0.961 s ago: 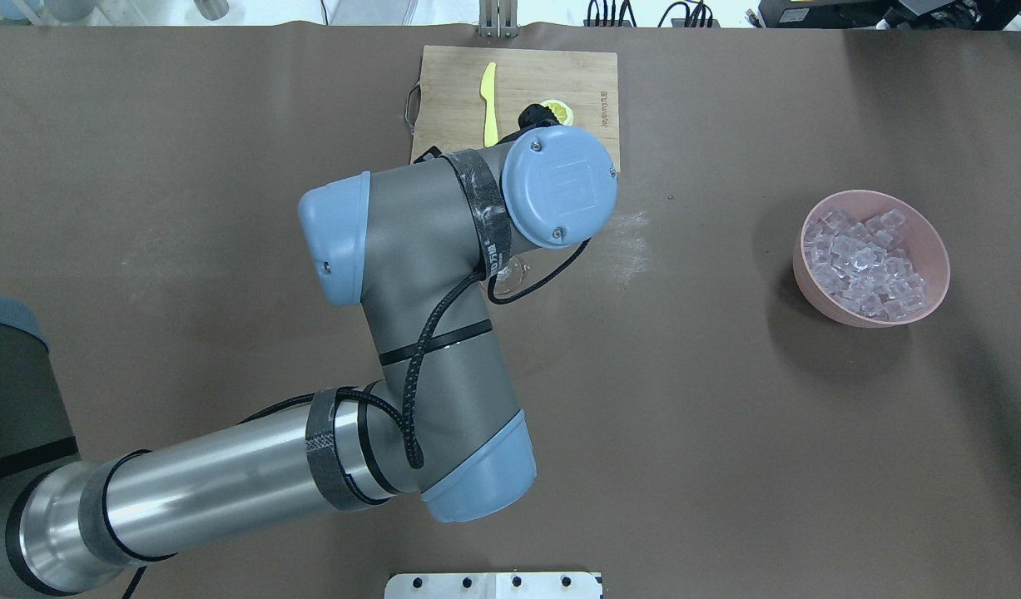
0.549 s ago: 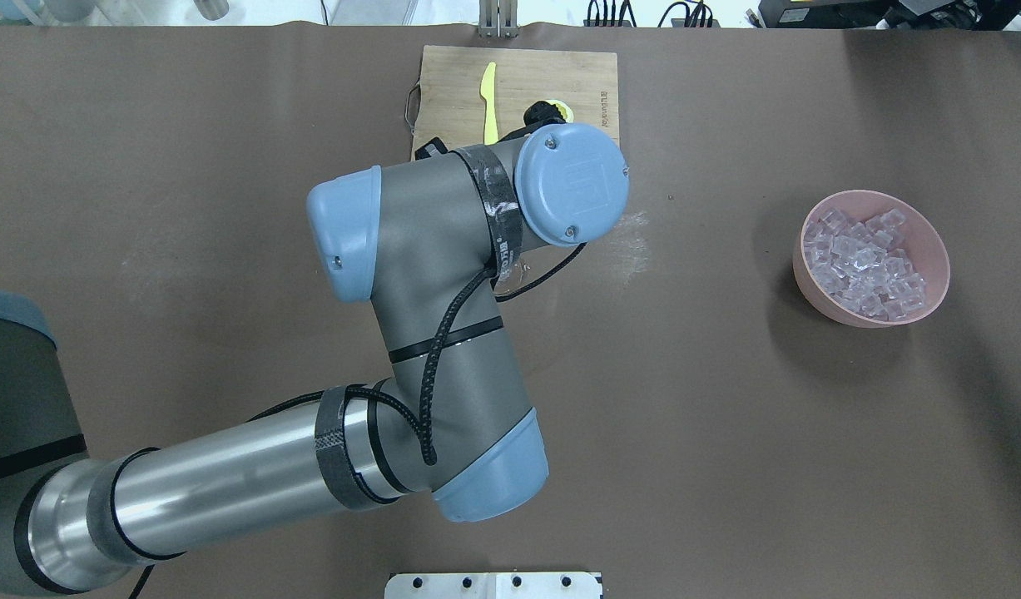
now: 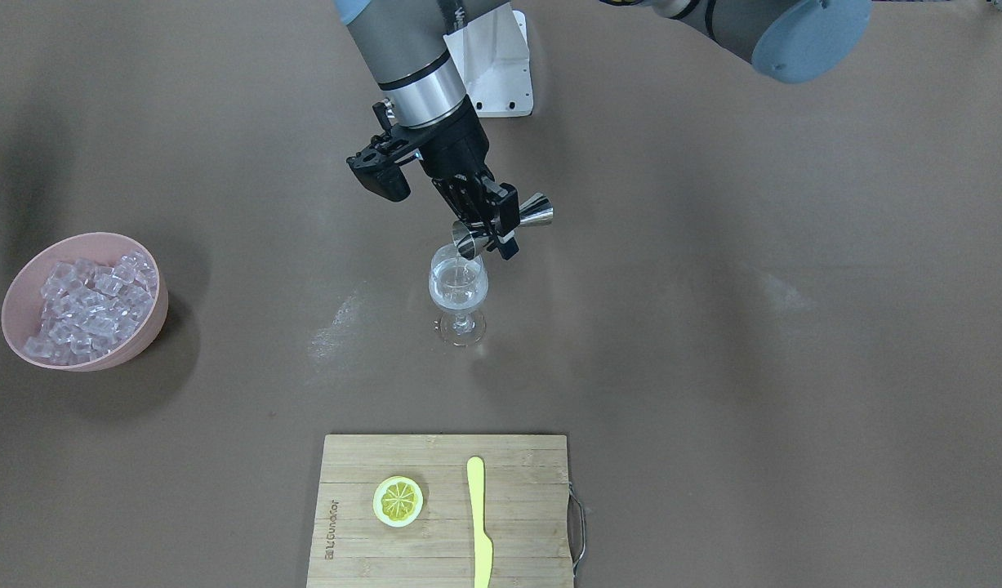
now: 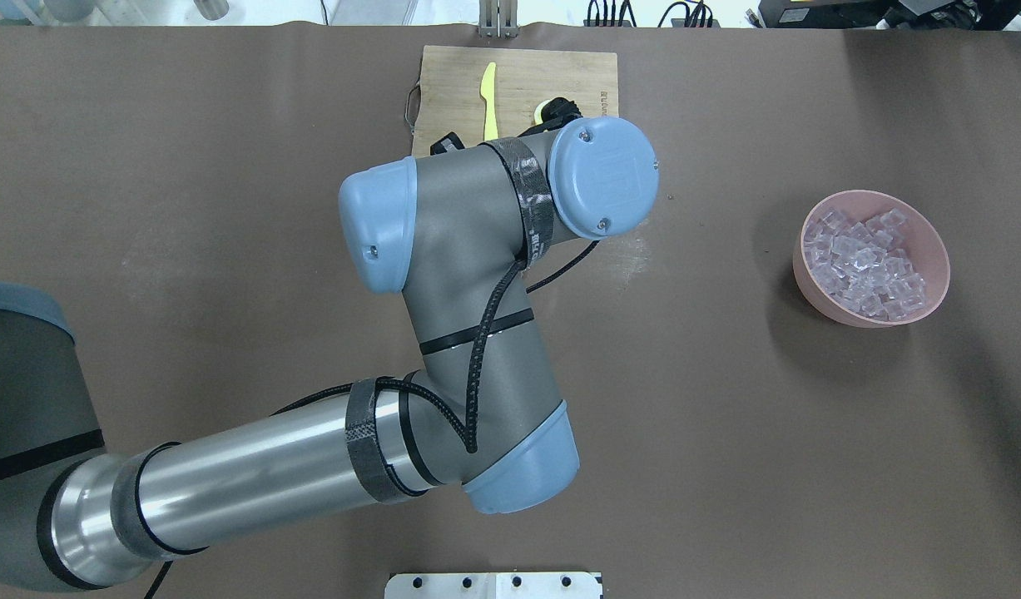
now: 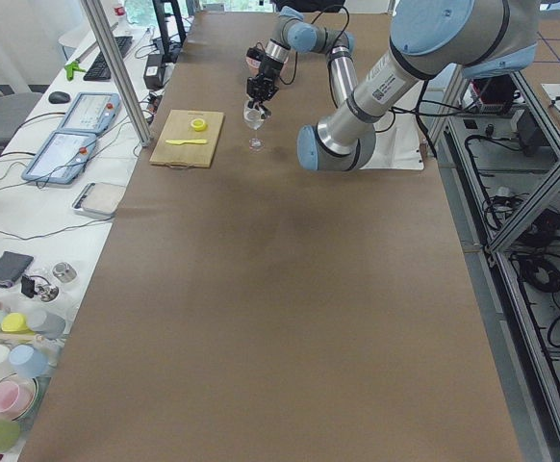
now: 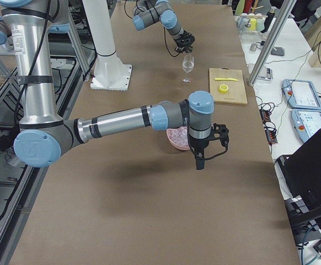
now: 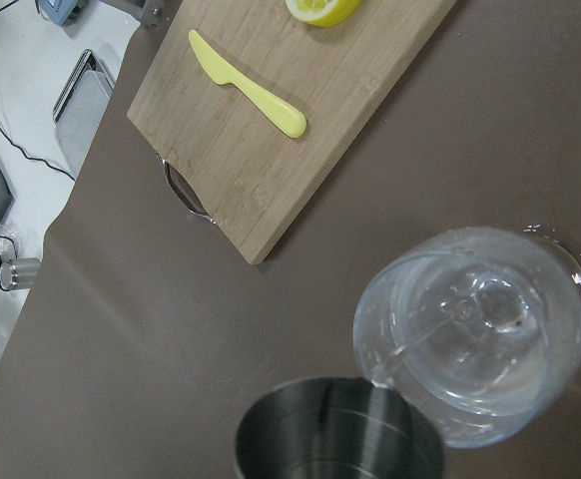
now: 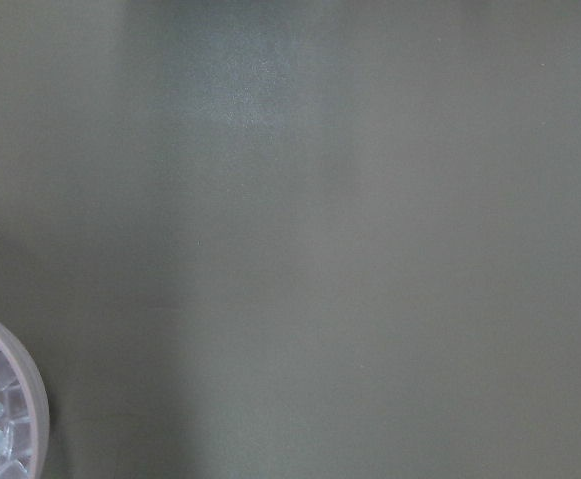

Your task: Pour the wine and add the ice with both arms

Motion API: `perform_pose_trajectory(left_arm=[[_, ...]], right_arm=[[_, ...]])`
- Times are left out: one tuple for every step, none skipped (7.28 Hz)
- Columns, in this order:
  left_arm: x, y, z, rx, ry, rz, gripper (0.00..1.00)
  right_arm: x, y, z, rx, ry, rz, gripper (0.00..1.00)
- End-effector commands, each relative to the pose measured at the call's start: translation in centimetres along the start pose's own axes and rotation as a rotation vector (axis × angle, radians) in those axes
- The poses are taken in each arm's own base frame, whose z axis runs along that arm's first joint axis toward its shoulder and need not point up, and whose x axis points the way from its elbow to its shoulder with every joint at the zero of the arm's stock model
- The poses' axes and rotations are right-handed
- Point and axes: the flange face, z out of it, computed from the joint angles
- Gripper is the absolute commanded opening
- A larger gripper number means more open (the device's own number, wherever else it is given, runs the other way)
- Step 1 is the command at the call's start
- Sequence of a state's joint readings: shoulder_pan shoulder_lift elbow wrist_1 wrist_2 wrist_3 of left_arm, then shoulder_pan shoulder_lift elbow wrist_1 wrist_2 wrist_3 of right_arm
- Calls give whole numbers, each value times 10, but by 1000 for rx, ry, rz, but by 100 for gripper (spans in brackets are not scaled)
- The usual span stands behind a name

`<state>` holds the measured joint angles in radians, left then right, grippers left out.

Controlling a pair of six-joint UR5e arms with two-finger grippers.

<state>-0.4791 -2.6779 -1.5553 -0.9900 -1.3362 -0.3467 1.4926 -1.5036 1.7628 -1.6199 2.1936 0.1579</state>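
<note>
Seen from overhead, the left arm [image 4: 452,274] covers the middle of the table [image 4: 185,166]. It hides its own gripper, the wine glass and the jigger completely. Its wrist also covers all but a sliver of the lemon slice [image 4: 544,106] on the bamboo cutting board [image 4: 452,83] at the middle of the far edge. The front-facing view shows what is covered: the left gripper [image 3: 494,229] is clamped across the waist of a steel jigger [image 3: 536,215]. The jigger is tipped on its side, its lower mouth over the rim of the wine glass [image 3: 458,286], which stands upright near the table's middle holding clear liquid. The left wrist camera shows the thin clear stream [image 7: 400,354] running from the jigger's lip into the glass, and there the jigger is cut off. The ice [image 3: 88,302] is heaped in a pink bowl [image 3: 141,343] toward the table's end on the robot's right, well apart from the glass. The right gripper [image 6: 199,163] appears only in the right side view, hanging fingers-down just beside the bowl, and I cannot tell whether its fingers are parted. Its wrist camera catches just a cut-off arc of the bowl's rim with ice inside. The yellow knife [image 3: 480,523] lies beside the lemon slice.
</note>
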Motion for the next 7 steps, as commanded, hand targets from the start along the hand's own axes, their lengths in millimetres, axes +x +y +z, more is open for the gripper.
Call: perform_pose_trajectory(left_arm=[[0,0,-1,3,5,-1,0],[-3,3,-5,18,11,-4,0],[-5,5,-12,37,21,-8,0],[-9,10,-17,59,29,-14,0],[-15,19,-20,86,39,-22,0],[-26,21,-21,147,56,-48,0],[-43,29,-12,187,120,-82,0]], right_arm=[[0,1,-1,1,0,-1,100],[0,1,-1,1,0,-1,100],[-1,0,-1,2,0,-2,100],[0,1,-1,1,0,-1,100],[0,1,-1,1,0,-1,100],[-1,0,-1,2,0,-2,100],[-1,0,-1,2,0,-2,100]])
